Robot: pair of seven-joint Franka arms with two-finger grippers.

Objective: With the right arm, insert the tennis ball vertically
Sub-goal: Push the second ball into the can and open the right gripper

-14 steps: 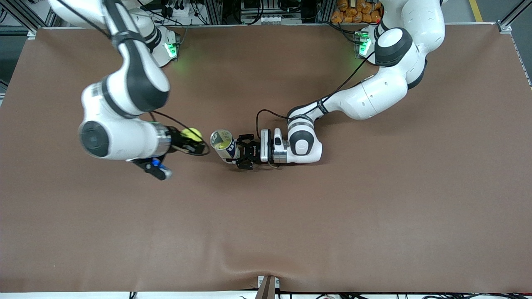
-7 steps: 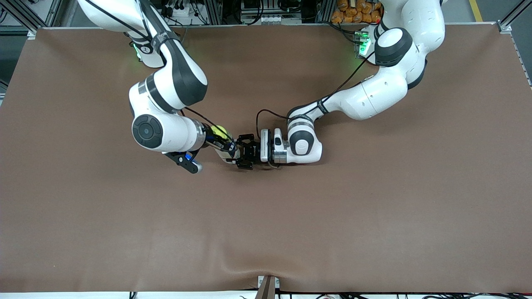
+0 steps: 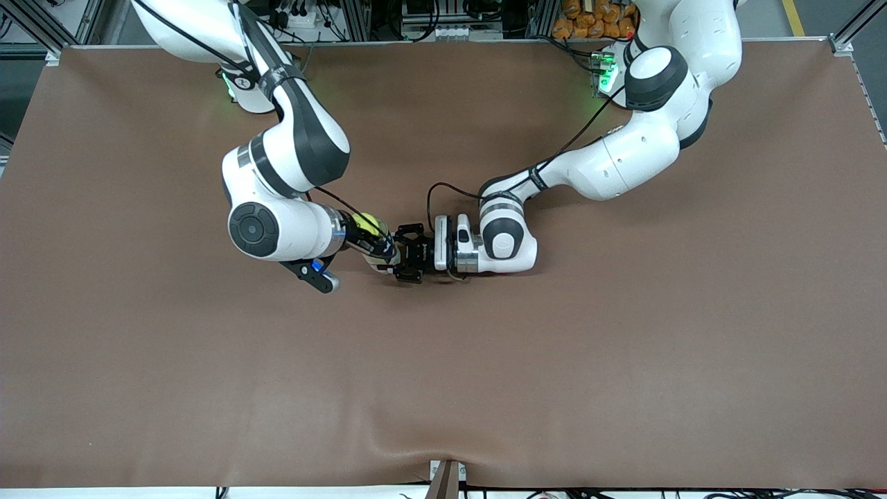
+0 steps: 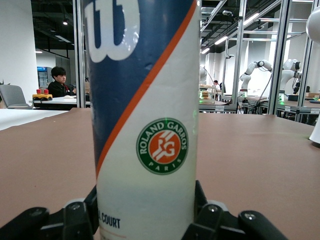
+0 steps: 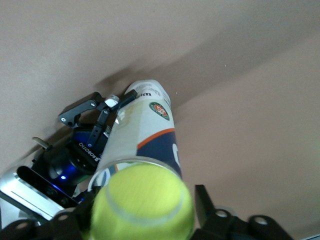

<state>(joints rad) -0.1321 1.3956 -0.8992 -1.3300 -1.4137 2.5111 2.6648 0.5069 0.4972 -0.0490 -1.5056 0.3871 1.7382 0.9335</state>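
Observation:
A white, blue and orange tennis ball can [image 4: 150, 125] stands upright near the table's middle. My left gripper [image 3: 404, 255] is shut on its lower part, with fingers [image 4: 207, 217] on either side. In the front view only a little of the can's side [image 3: 381, 263] shows, under my right gripper [image 3: 374, 239]. The yellow tennis ball [image 5: 142, 202] sits right at the can's open mouth [image 5: 135, 162], between the right gripper's [image 5: 142, 212] parted fingers. A gap shows between the ball and one finger [image 5: 202, 202]. The ball [image 3: 367, 224] also shows in the front view.
The brown mat [image 3: 554, 360] covers the whole table and lies flat at its near edge [image 3: 416, 450]. The left arm's wrist [image 3: 502, 242] lies low over the mat beside the can, toward the left arm's end.
My right arm swung in from beside the can and brought the ball over its mouth. Its fingers have parted from the ball. The left arm and the can have not moved.

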